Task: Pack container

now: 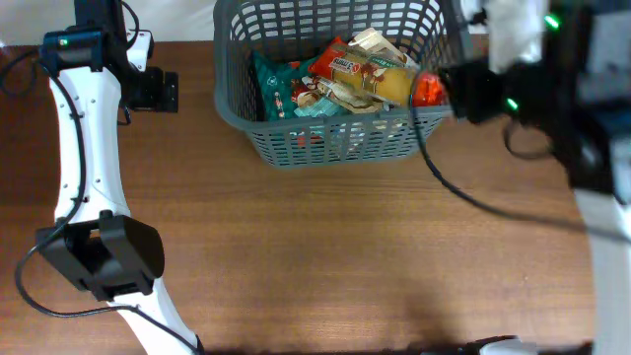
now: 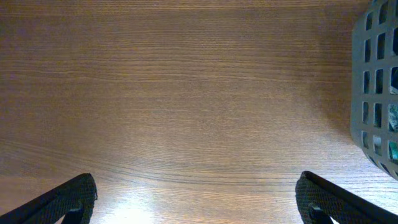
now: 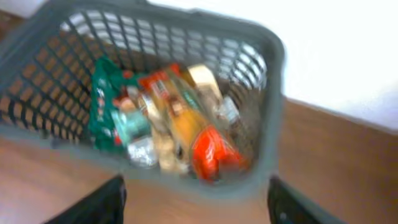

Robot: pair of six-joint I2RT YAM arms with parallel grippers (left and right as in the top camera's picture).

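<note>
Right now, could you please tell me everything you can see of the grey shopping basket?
The shopping basket looks like dark grey plastic. It is rectangular with rounded corners, a smooth rim and lattice-slotted walls. It stands upright on the wooden table, toward the far side. Inside lies a loose heap of grocery packets, among them a green packet at the left and a yellow-and-red packet at the right.

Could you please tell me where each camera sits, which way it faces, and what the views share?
Overhead: above, looking down on the brown wooden table, the dark grey slotted plastic basket, left arm and right arm.
Left wrist: on the left arm, facing bare wood; open left gripper at the bottom, basket corner right.
Right wrist: looks down into the basket, blurred; open right gripper below.
Shared: all show the basket.
</note>
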